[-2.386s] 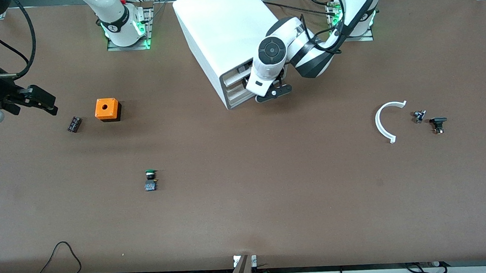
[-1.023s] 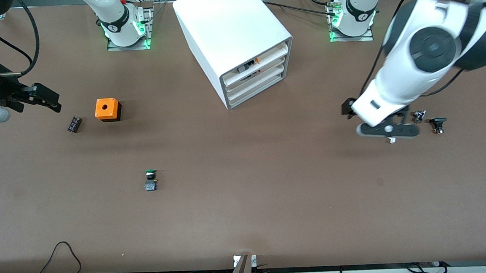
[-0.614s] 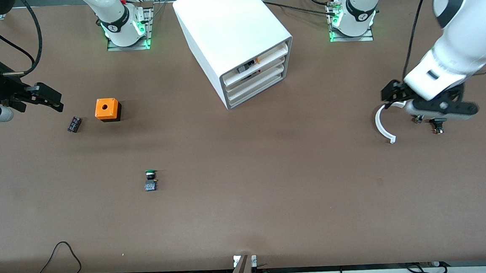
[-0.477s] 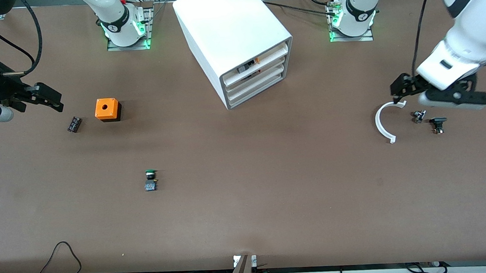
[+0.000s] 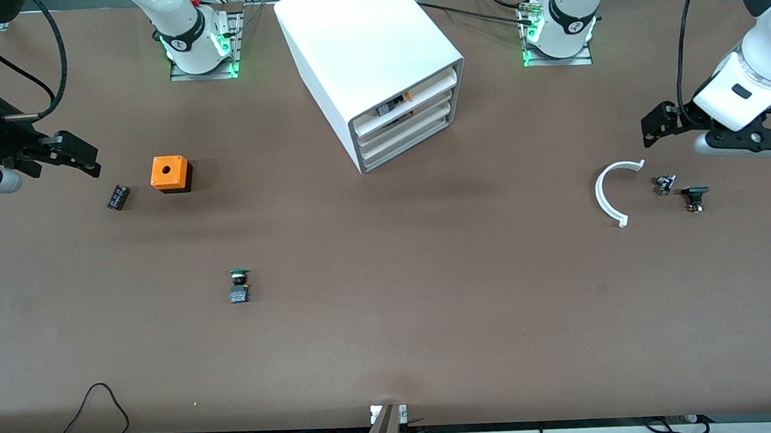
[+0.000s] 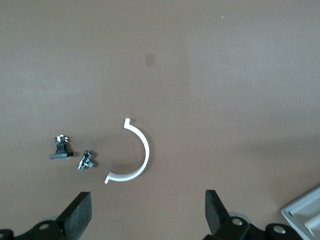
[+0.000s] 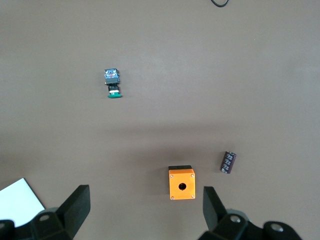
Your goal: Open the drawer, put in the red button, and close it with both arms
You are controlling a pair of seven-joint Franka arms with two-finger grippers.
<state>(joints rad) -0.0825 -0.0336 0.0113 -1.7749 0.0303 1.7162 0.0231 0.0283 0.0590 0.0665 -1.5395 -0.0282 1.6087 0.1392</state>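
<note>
The white cabinet (image 5: 361, 37) stands at the middle of the table near the robot bases. Its drawer (image 5: 413, 116), the second tier, sits flush with the other tiers. The top tier shows an orange-black part (image 5: 396, 105), the red button. My left gripper (image 5: 661, 124) is open and empty over the table beside the white arc (image 5: 608, 193); in the left wrist view (image 6: 147, 215) the arc (image 6: 142, 160) lies between its fingertips' line and the far table. My right gripper (image 5: 77, 158) is open and empty at the right arm's end, also in the right wrist view (image 7: 145, 207).
An orange box (image 5: 170, 173) and a small black part (image 5: 117, 196) lie near my right gripper. A green-capped button (image 5: 238, 286) lies nearer the front camera. Two small dark parts (image 5: 664, 184) (image 5: 695, 197) lie beside the arc.
My left arm has swung from the cabinet's drawer front out to its own end of the table, past the white arc. The drawers now show unblocked. My right gripper has barely moved.
</note>
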